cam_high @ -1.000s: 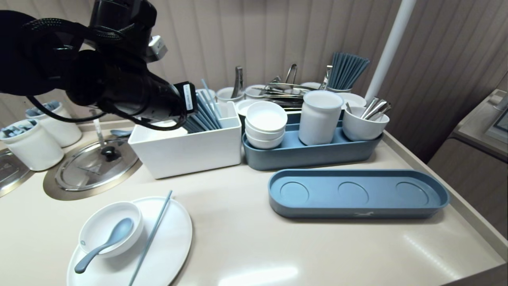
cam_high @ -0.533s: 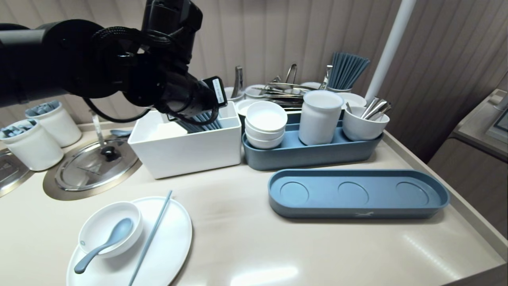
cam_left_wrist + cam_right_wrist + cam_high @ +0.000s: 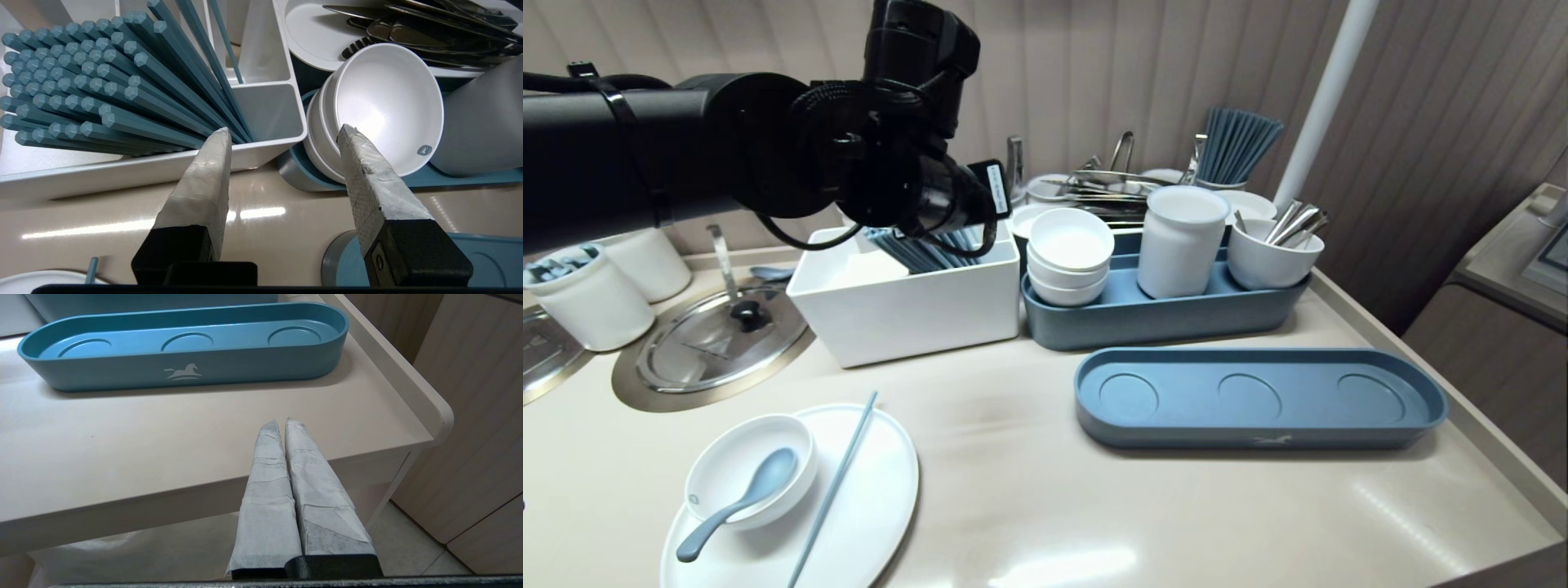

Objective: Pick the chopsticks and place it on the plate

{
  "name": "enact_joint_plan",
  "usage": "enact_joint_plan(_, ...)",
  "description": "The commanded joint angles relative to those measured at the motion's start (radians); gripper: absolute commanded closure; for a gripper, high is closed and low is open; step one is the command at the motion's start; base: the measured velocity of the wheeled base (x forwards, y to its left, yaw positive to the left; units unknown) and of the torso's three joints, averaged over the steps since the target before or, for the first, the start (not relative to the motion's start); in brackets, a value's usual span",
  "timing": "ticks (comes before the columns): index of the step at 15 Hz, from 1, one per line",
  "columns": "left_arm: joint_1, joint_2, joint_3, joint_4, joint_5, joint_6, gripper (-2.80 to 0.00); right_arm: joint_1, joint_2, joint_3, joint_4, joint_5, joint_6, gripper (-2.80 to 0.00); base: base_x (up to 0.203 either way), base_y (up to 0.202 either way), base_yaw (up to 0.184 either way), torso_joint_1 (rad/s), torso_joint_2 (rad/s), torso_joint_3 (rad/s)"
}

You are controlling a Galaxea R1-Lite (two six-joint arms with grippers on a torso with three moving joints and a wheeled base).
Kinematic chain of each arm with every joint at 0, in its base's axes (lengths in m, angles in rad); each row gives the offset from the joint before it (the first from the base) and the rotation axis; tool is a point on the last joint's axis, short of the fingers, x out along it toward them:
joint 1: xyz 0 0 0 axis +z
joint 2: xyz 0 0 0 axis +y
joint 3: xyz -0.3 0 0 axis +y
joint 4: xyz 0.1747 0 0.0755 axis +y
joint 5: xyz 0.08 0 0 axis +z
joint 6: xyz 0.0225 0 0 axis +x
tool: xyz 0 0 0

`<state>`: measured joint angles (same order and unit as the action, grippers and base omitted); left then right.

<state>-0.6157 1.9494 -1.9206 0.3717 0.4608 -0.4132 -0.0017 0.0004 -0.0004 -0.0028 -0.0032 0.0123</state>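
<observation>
My left gripper (image 3: 284,130) is open with nothing between its fingers. It hangs over the gap between a white box (image 3: 261,110) full of blue chopsticks (image 3: 102,81) and a stack of white bowls (image 3: 388,102). In the head view the left arm (image 3: 768,155) reaches over the white box (image 3: 907,302) and hides the fingers; the bowl stack (image 3: 1070,245) sits just right of it. My right gripper (image 3: 282,421) is shut and empty, parked low off the table's front right corner.
The bowls share a blue holder (image 3: 1160,318) with a white canister (image 3: 1180,241) and a cup of metal cutlery (image 3: 1270,253). An empty blue tray (image 3: 1258,400) lies in front. A white plate (image 3: 874,490) carries a bowl (image 3: 747,469), spoon (image 3: 743,498) and chopstick (image 3: 837,482).
The left arm has swung to the right, from over the left half of the white box to its right end beside the bowl stack. Nothing on the table has moved.
</observation>
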Motion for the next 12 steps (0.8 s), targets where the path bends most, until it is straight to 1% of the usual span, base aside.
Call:
enact_joint_plan(1,-0.001,0.004,0.028,0.008,0.003,-0.004,0.00,0.000,0.000,0.000,0.000,0.000,0.000,0.00,0.000,0.000,0.000,0.000,0.00,0.000)
enact_joint_plan(3,0.000,-0.017,0.093,0.016,0.003,-0.004,0.00,0.000,0.001,0.000,0.000,0.000,0.000,0.00,0.000,0.000,0.000,0.000,0.00,0.000)
enact_joint_plan(6,0.031,-0.010,0.094,0.017,0.003,-0.004,0.00,0.000,0.000,0.000,0.000,0.000,0.000,0.00,0.000,0.000,0.000,0.000,0.00,0.000)
enact_joint_plan(9,0.033,-0.053,0.108,0.035,0.003,-0.003,0.00,0.000,0.000,-0.001,0.000,0.000,0.000,0.00,0.000,0.000,0.000,0.000,0.00,0.000)
enact_joint_plan(10,0.033,-0.056,0.112,0.056,0.009,-0.004,-2.80,0.000,0.000,-0.001,0.000,0.000,0.000,0.00,0.000,0.000,0.000,0.000,0.00,0.000)
enact_joint_plan(12,0.048,-0.051,0.109,0.056,0.011,-0.011,-2.80,0.000,0.000,0.000,0.000,0.000,0.000,0.00,0.000,0.000,0.000,0.000,0.00,0.000)
